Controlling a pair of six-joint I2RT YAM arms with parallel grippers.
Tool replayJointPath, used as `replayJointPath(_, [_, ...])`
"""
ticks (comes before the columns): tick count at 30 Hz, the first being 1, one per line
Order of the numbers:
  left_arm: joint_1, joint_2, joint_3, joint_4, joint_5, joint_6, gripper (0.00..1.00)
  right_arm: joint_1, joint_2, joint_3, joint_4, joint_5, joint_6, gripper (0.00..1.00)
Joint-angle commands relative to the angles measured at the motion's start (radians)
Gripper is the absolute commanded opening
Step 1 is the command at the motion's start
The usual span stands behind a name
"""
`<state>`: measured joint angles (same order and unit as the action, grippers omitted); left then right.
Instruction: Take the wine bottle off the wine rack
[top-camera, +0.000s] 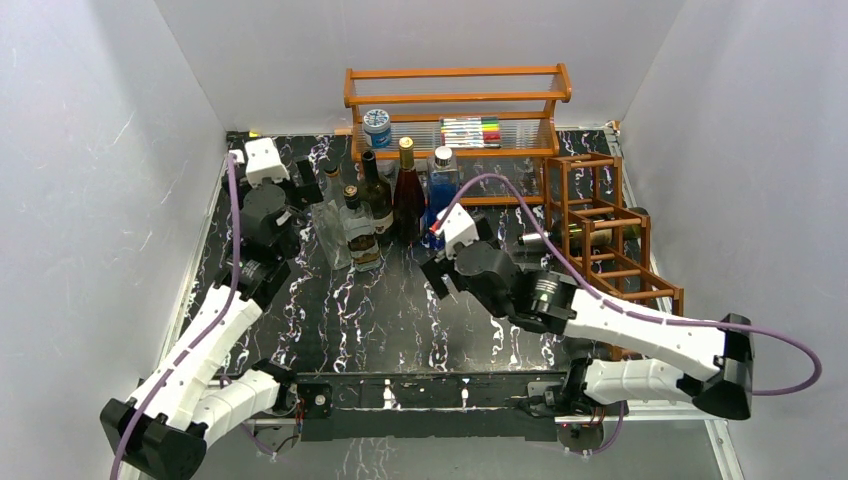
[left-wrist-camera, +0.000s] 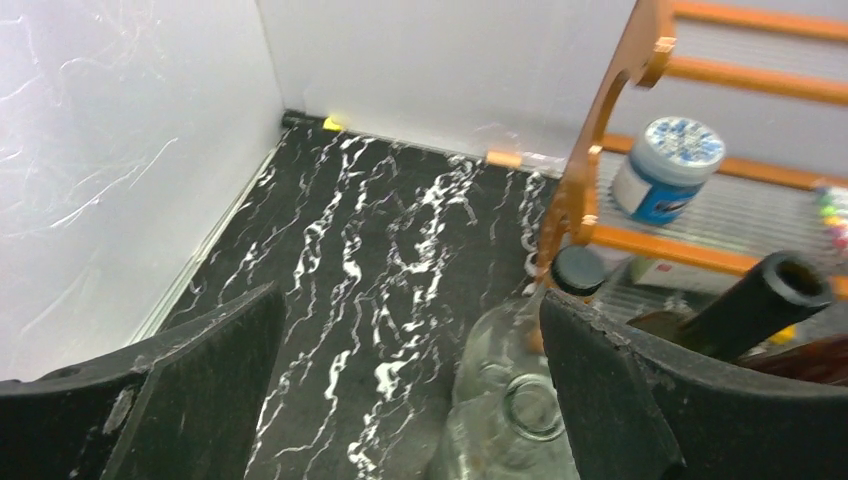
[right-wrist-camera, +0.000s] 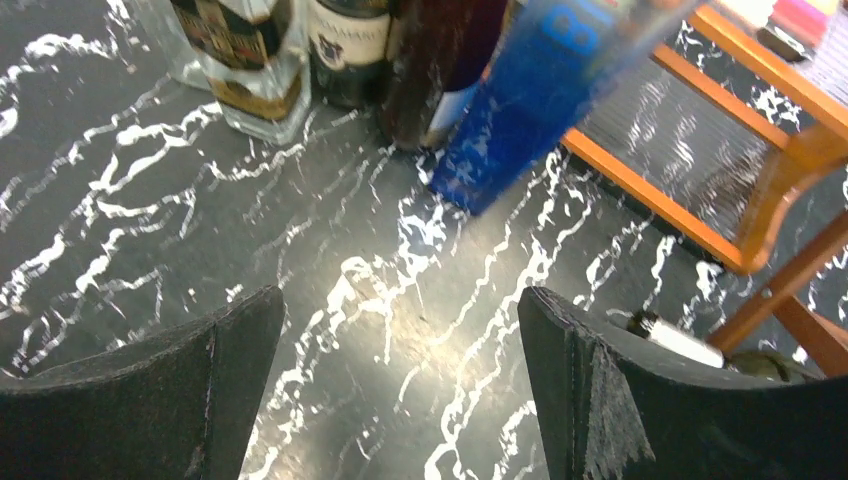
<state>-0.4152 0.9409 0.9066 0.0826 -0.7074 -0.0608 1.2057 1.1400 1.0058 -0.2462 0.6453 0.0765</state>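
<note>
The right gripper (right-wrist-camera: 400, 320) is hovering wide open and empty near the dark green wine bottle (top-camera: 575, 238) lying in the reddish-brown wooden lattice rack (top-camera: 583, 159); the left gripper (left-wrist-camera: 410, 325) is gaping empty too.

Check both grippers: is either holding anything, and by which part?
Nothing is held. Left gripper and right gripper are open; the wine bottle lies in the wine rack.

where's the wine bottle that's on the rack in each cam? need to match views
Top external: wine bottle lies sideways in the wine rack, right of centre, neck pointing left.
Left wrist: not in view.
Right wrist: bottom right corner; only its capped neck shows.
Shared landmark: orange shelf, in all three views: back centre, right side, upper right.
</note>
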Motion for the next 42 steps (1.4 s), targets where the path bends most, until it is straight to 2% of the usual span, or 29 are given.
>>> replayJointPath(1, [0.000, -0.003, 0.149, -0.116, 0.084, -0.103, 0.98, 0.002, -0.136, -0.030, -0.163, 0.036, 0.062, 0.98])
replayJointPath(3, [0.000, -0.004, 0.210, -0.201, 0.117, -0.151, 0.98, 0.002, -0.189, -0.072, -0.188, 0.047, 0.080, 0.98])
replayJointPath(5, [0.000, -0.030, 0.247, -0.215, 0.111, -0.131, 0.98, 0.001, -0.215, -0.096, -0.176, 0.023, 0.053, 0.98])
replayJointPath(7, [0.000, -0.075, 0.259, -0.154, 0.080, -0.066, 0.98, 0.001, -0.155, -0.025, -0.251, 0.019, 0.034, 0.98])
replayJointPath(9, [0.000, -0.100, 0.236, -0.041, 0.097, -0.037, 0.98, 0.002, -0.104, 0.030, -0.358, 0.049, 0.105, 0.98])
replayJointPath(11, [0.000, -0.067, 0.216, 0.043, 0.109, -0.040, 0.98, -0.001, -0.102, 0.040, -0.416, 0.031, 0.132, 0.98])
replayJointPath(14, [0.001, 0.014, 0.212, 0.118, 0.093, 0.012, 0.98, -0.020, -0.097, 0.060, -0.507, 0.115, 0.122, 0.98])
replayJointPath(16, [0.000, 0.005, 0.168, 0.177, 0.074, 0.066, 0.98, -0.037, -0.119, 0.025, -0.448, 0.116, 0.022, 0.98])
replayJointPath(21, [0.001, -0.094, 0.072, 0.204, 0.103, 0.054, 0.98, -0.092, -0.139, -0.046, -0.397, 0.082, -0.175, 0.98])
replayJointPath(27, [-0.044, -0.191, 0.019, 0.230, 0.101, 0.093, 0.98, -0.265, -0.155, -0.136, -0.374, -0.029, -0.368, 0.98])
replayJointPath(33, [-0.083, -0.245, -0.042, 0.330, 0.024, 0.175, 0.98, -0.327, -0.058, -0.156, -0.360, 0.156, -0.560, 0.98])
replayJointPath(37, [-0.088, -0.262, -0.065, 0.364, -0.002, 0.197, 0.98, -0.420, -0.045, -0.205, -0.202, 0.137, -0.859, 0.98])
replayJointPath(42, [-0.099, -0.280, -0.089, 0.400, -0.018, 0.217, 0.98, -0.545, 0.043, -0.250, 0.031, 0.063, -1.026, 0.89])
